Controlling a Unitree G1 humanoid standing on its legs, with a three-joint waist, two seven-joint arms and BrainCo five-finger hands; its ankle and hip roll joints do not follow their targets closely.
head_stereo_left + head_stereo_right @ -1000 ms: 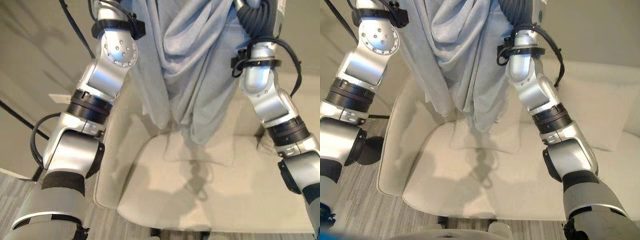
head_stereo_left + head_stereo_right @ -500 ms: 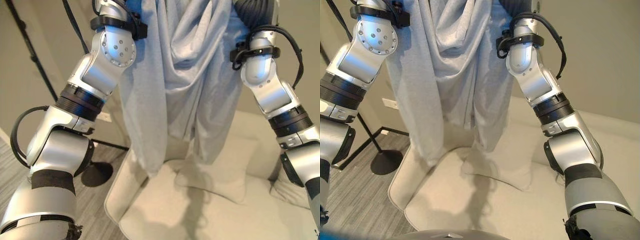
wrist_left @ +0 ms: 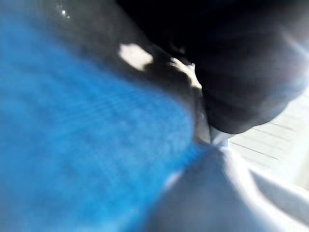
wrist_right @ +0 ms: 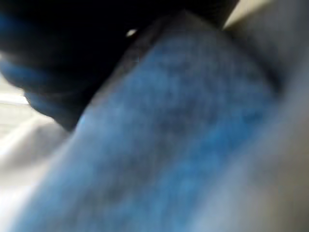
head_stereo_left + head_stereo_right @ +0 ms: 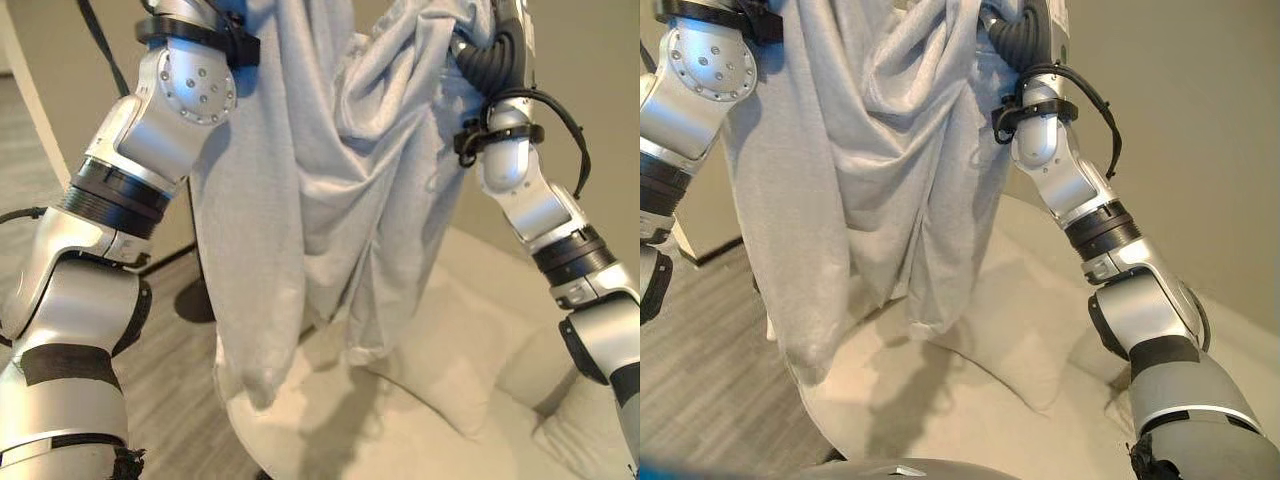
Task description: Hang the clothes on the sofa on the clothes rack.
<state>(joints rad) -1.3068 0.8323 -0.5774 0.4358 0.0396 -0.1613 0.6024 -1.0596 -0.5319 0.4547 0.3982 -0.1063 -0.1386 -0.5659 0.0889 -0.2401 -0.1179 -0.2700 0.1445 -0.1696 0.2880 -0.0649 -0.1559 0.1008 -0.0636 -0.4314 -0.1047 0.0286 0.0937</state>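
- A pale grey-blue soft fabric garment (image 5: 300, 200) hangs in long folds between the two raised silver-grey arms, high above the cream upholstered sofa (image 5: 480, 340) — its upper edge runs out past the top of both eye views.
- The garment's lowest folds hang just over the sofa's left end; whether they touch the cushion cannot be told.
- The left arm comes up on the left and the right arm on the right, both reaching to the top of the cloth.
- Left hand (image 3: 251, 82): in its wrist view only a dark blurred mass shows against blue-looking cloth, so its grip cannot be told.
- Right hand (image 4: 63, 67): likewise a dark blur pressed close to the cloth — its fingers cannot be made out.
- A square cream cushion (image 5: 1010, 340) lies on the sofa seat below the garment.
- Grey striped floor (image 5: 690, 340) shows to the left of the sofa.
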